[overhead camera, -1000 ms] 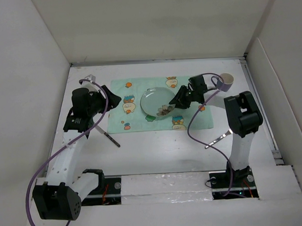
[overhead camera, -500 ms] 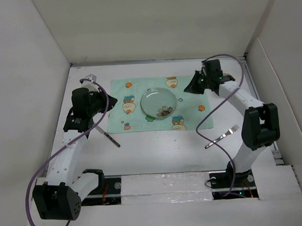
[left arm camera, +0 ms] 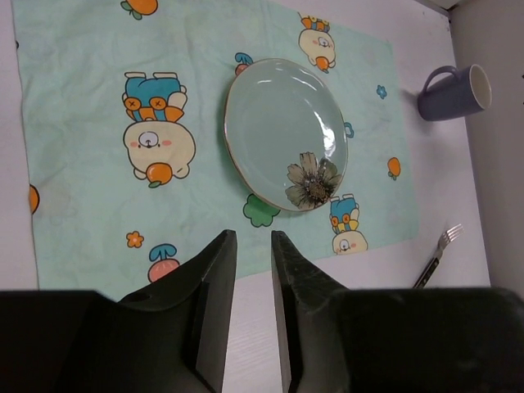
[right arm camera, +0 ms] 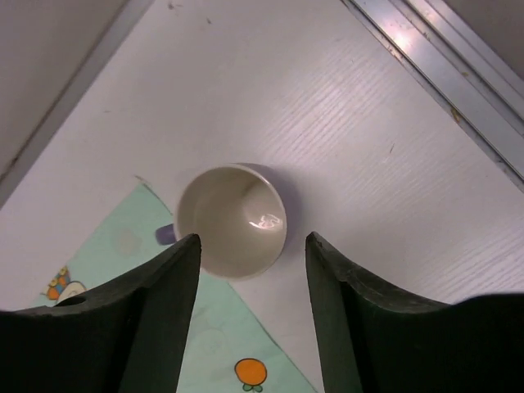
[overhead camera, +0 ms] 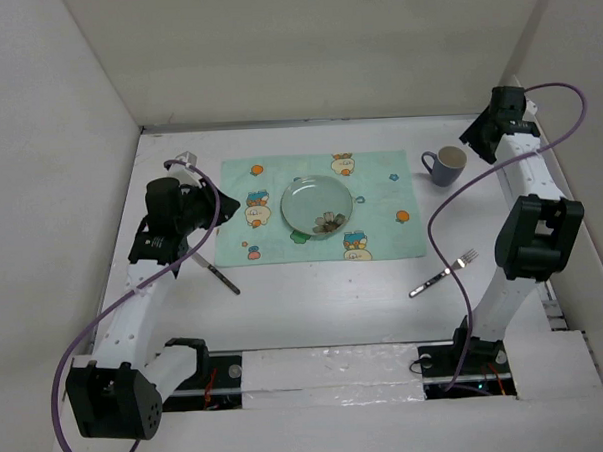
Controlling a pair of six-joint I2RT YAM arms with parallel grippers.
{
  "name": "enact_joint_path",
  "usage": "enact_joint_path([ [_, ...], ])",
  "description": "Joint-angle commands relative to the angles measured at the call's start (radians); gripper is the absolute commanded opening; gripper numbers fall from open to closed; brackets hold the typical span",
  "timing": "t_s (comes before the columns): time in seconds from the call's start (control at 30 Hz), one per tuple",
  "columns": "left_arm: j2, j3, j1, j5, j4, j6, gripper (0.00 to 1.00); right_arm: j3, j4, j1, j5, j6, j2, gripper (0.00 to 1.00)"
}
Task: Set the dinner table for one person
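My right gripper [right arm camera: 254, 240] hangs, jaws apart, over the mug [right arm camera: 232, 214] set upright at the cloth's [right arm camera: 221, 344] corner for drinking, while my left gripper [left arm camera: 254, 236], narrowly apart, holds nothing.

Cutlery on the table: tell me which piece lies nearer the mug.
The fork, by the placemat's near right corner, on the same side as the mug; the dark-handled knife lies off its left edge.

Plate [overhead camera: 317, 205] on the cloth [overhead camera: 380, 183], mug [overhead camera: 446, 165] just right of the cloth (on the bare counter [overhead camera: 325, 305]), fork [overhead camera: 444, 274] front right, knife [overhead camera: 220, 277] front left.
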Motion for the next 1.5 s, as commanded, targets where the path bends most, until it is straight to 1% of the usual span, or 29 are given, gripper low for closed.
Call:
enact_joint_path([
  [0.0, -0.020, -0.023, -0.003, 0.024, 0.016, 0.016, 0.22, 0.085, -0.108, 0.010, 0.081, -0.019, 0.071, 0.60],
  [0.13, -0.013, -0.026, -0.003, 0.031, 0.019, 0.019, 0.23, 0.109, -0.117, 0.000, 0.070, -0.023, 0.134, 0.61],
  [0.23, -0.004, -0.023, -0.003, 0.032, 0.018, 0.021, 0.23, 0.114, -0.134, 0.000, 0.065, -0.018, 0.179, 0.57],
  [0.27, -0.002, -0.021, -0.003, 0.034, 0.018, 0.021, 0.23, 0.111, -0.137, 0.000, 0.064, -0.015, 0.194, 0.46],
  [0.33, 0.006, -0.021, -0.003, 0.034, 0.018, 0.021, 0.23, 0.099, -0.133, 0.000, 0.065, -0.007, 0.200, 0.30],
  [0.37, 0.006, -0.020, -0.003, 0.035, 0.018, 0.022, 0.23, 0.096, -0.133, 0.000, 0.067, 0.006, 0.197, 0.05],
  [0.4, 0.007, -0.019, -0.003, 0.035, 0.016, 0.022, 0.23, 0.091, -0.115, 0.000, 0.088, 0.011, 0.173, 0.00],
  [0.5, 0.013, -0.016, -0.003, 0.035, 0.016, 0.022, 0.23, 0.065, -0.043, 0.019, 0.114, -0.004, 0.086, 0.00],
  [0.57, 0.021, -0.016, -0.003, 0.035, 0.019, 0.021, 0.23, 0.106, -0.030, 0.049, 0.108, -0.027, 0.059, 0.00],
  [0.63, 0.025, -0.016, -0.003, 0.037, 0.022, 0.021, 0.23, 0.166, -0.053, 0.077, 0.096, -0.048, 0.062, 0.00],
  [0.67, 0.029, -0.012, -0.003, 0.037, 0.023, 0.022, 0.23, 0.242, -0.073, 0.094, 0.097, -0.062, 0.074, 0.00],
  [0.73, 0.032, -0.010, -0.003, 0.037, 0.023, 0.024, 0.23, 0.318, -0.128, 0.147, 0.096, -0.075, 0.126, 0.00],
  [0.77, 0.033, -0.006, -0.003, 0.034, 0.021, 0.024, 0.23, 0.383, -0.148, 0.163, 0.093, -0.084, 0.148, 0.00],
  [0.8, 0.032, -0.006, -0.003, 0.035, 0.021, 0.024, 0.23, 0.413, -0.182, 0.193, 0.085, -0.085, 0.166, 0.00],
  [0.93, 0.033, -0.003, -0.003, 0.034, 0.021, 0.026, 0.23, 0.511, -0.228, 0.250, 0.058, -0.093, 0.265, 0.00],
  [1.07, 0.039, 0.003, -0.003, 0.028, 0.018, 0.026, 0.23, 0.641, -0.307, 0.296, 0.082, -0.114, 0.379, 0.00],
  [1.47, 0.068, 0.007, -0.003, 0.037, 0.035, 0.018, 0.23, 0.680, -0.352, 0.306, 0.070, -0.113, 0.476, 0.00],
])
